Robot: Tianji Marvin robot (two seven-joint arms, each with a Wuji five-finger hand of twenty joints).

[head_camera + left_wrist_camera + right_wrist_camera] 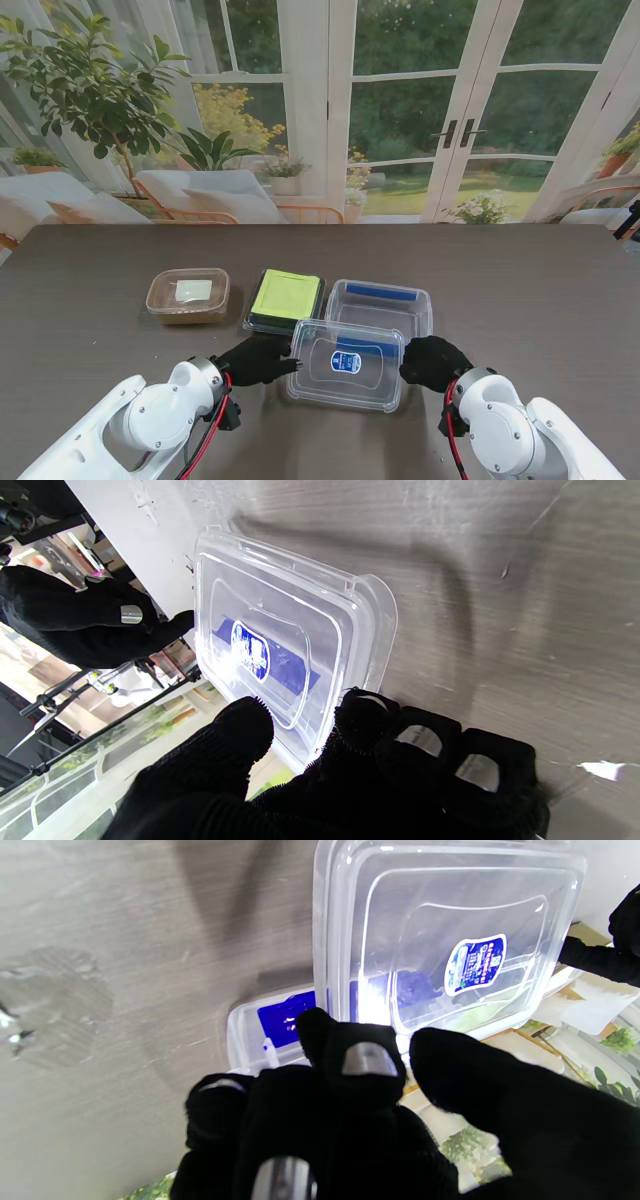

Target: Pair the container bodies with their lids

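Near the tabletop's (520, 290) front edge, the clear lid (345, 363) sits gripped by both hands: left hand (255, 360) fingers pinch its left edge, right hand (432, 362) fingers its right. Its far edge overlaps the clear container (380, 305). Bare tabletop spreads wide on the right.
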